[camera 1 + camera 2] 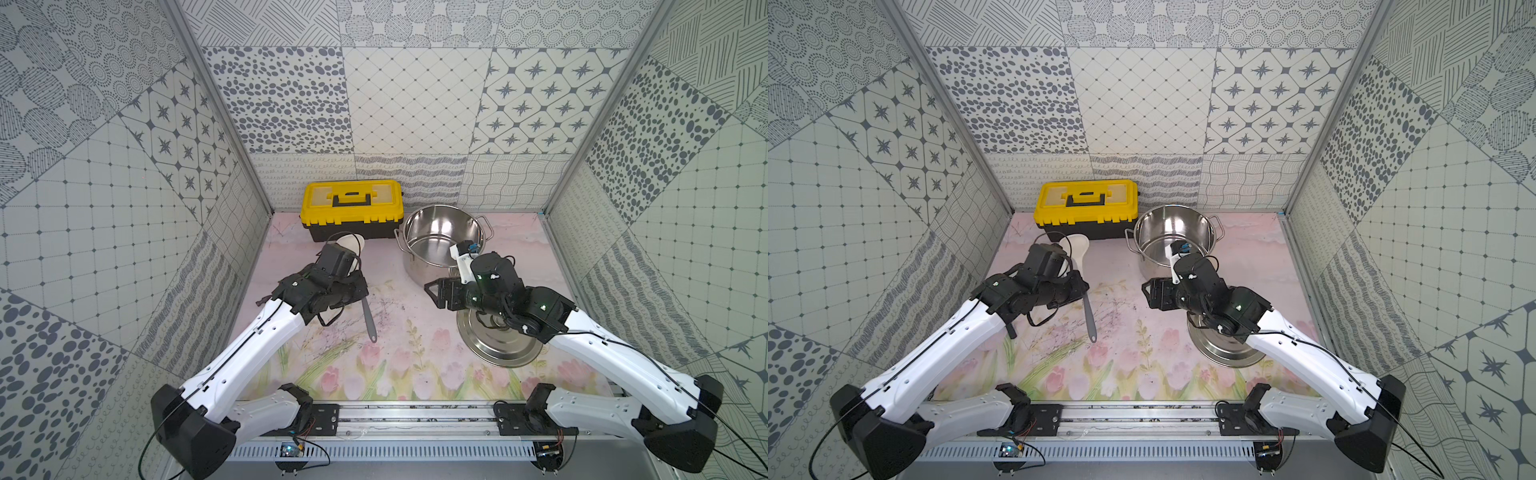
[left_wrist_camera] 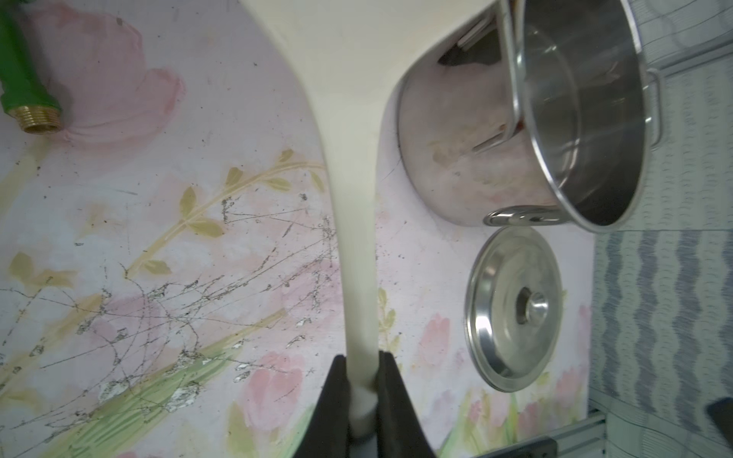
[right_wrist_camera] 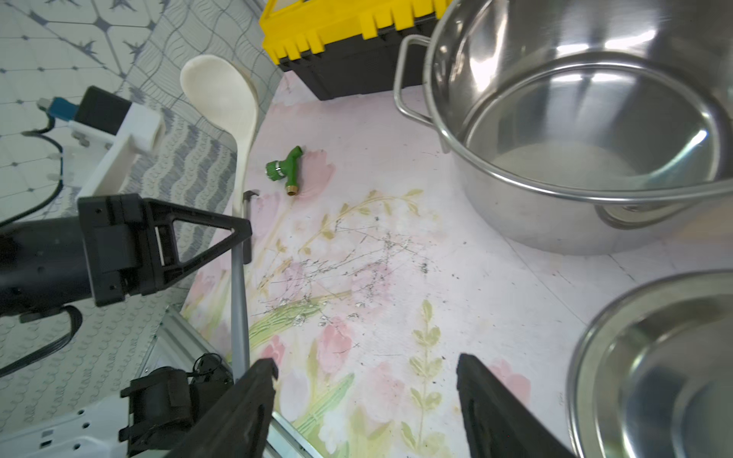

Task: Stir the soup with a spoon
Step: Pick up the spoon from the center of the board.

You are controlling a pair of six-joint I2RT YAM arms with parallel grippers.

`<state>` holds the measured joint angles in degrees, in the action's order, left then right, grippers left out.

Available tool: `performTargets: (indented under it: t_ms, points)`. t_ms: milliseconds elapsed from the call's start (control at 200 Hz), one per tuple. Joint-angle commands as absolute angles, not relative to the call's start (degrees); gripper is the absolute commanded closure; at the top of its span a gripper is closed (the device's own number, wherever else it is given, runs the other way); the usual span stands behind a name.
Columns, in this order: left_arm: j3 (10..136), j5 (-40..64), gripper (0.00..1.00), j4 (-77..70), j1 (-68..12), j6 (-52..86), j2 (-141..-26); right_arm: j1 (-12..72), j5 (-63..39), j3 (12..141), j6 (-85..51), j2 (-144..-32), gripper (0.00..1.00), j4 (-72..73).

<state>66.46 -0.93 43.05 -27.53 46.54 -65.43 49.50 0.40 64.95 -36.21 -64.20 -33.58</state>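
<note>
My left gripper (image 2: 361, 368) is shut on the cream neck of the spoon (image 2: 355, 238), left of the pot. The spoon's oval bowl (image 3: 222, 95) is raised toward the toolbox. Its grey handle (image 1: 369, 320) slants down toward the front, as both top views show (image 1: 1089, 320). The steel pot (image 1: 432, 232) stands at the back right, lid off, and no soup shows in it (image 3: 595, 119). My right gripper (image 3: 367, 363) is open and holds nothing. It hovers over the mat in front of the pot and points left (image 1: 430, 293).
The pot's lid (image 1: 498, 349) lies on the mat under my right arm. A yellow and black toolbox (image 1: 353, 208) stands at the back, left of the pot. A green hose fitting (image 3: 287, 168) and a small dark claw-headed tool (image 3: 249, 194) lie near the spoon.
</note>
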Motion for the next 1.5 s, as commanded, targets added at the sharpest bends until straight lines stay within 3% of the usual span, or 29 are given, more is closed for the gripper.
performTargets:
  t_ms: [0, 395, 765, 885, 1055, 1496]
  points:
    - [70.39, 7.46, 1.0, 41.46, -25.5, 62.93, -61.76, 50.36, -7.51, 63.64, -38.63, -64.82, 0.21, -21.72]
    - [61.01, 5.04, 1.0, 14.18, -25.05, 90.78, -58.23, 55.49, -11.42, 66.14, -46.39, -69.69, 0.21, -10.71]
    - [57.38, 2.28, 1.0, 13.51, -24.97, 102.43, -56.52, 56.8, -7.29, 67.74, -44.22, -70.01, 0.22, -11.78]
    - [57.04, 2.79, 1.0, 12.98, -24.91, 102.57, -56.57, 55.92, -7.65, 67.8, -45.75, -69.92, 0.29, -11.65]
    - [55.96, 1.88, 1.0, 12.0, -24.96, 103.05, -55.84, 55.02, -10.03, 68.59, -48.43, -70.99, 0.49, -10.29]
    - [54.01, 2.33, 1.0, 10.03, -24.92, 104.58, -55.33, 54.32, -11.15, 68.0, -49.5, -71.32, 0.58, -8.89]
